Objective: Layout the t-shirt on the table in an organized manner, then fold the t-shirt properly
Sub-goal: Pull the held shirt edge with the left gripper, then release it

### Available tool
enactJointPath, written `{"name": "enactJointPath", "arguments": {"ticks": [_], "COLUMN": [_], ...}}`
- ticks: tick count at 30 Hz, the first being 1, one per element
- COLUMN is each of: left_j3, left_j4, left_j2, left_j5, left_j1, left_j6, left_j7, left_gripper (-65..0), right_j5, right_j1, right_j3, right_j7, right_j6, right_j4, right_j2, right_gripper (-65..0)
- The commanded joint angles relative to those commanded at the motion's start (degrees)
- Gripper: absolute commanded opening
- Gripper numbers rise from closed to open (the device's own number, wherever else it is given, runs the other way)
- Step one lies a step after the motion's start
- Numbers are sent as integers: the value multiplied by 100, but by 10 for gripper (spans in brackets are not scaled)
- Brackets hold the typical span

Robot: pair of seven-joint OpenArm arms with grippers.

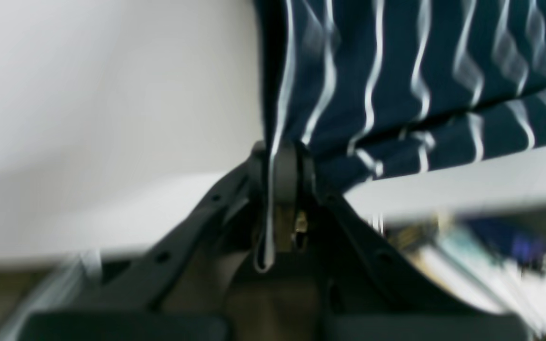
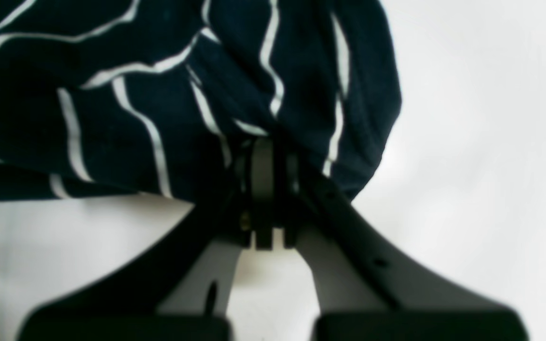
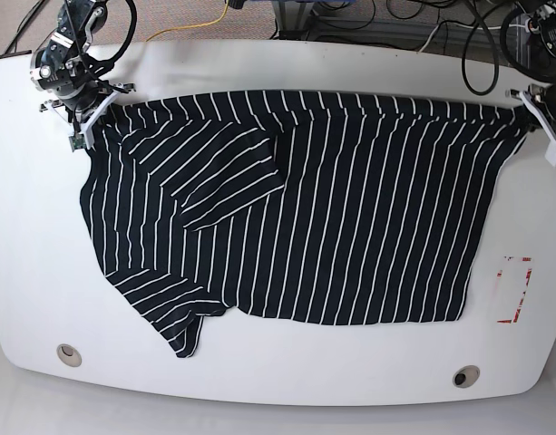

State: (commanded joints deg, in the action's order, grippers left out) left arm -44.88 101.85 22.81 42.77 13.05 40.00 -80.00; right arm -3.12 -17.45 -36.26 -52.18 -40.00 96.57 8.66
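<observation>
Layout step. T-shirt (image 3: 332, 217) lies spread on the desk (image 3: 278, 381), far edge pulled taut between the arms. Left pincer (image 1: 282, 161) pinches one far corner, right pincer (image 2: 266, 161) the other, apparently to tension out wrinkles. One sleeve lies folded over the body.

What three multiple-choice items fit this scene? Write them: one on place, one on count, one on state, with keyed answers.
1. Where is the red mark on the table?
A. beside the t-shirt's hem
B. under a sleeve
C. at the far edge

2. How many round holes show in the table?
A. one
B. two
C. four

3. What are the left gripper and right gripper doing?
A. hanging open
B. resting on bare table
C. both shut on cloth

Answers: 1 A, the mark lies just off the hem; 2 B, one near each front corner; 3 C, striped cloth is pinched in each.
</observation>
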Motion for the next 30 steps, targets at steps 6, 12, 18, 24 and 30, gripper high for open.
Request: {"name": "enactJointPath", "arguments": {"ticks": [6,12,18,24,30], "left_j3": [18,202,281,440,545], "left_j4": [0,-9,-9,-141,-782], "left_j2": [0,0,0,0,9], "left_j5": [18,0,0,0,0], "left_j1": [-448,-844,-1213,-1635,-2075], "left_j6": [0,0,0,0,-391], "left_j7": [0,0,0,0,0], "left_gripper": [-636,-636,-635,-633,-633], "right_j5": [18,26,26,26,26], "right_j1": [0,-9,-9,-9,-9], "right_j3": [0,-9,-18,-18,-18], "right_j7": [0,9,18,18,18], "right_j6": [0,0,0,0,0], "right_j4": [0,0,0,0,0], "right_j2": [0,9,9,9,9], "right_gripper": [-645,-645,-645,-645,-645]}}
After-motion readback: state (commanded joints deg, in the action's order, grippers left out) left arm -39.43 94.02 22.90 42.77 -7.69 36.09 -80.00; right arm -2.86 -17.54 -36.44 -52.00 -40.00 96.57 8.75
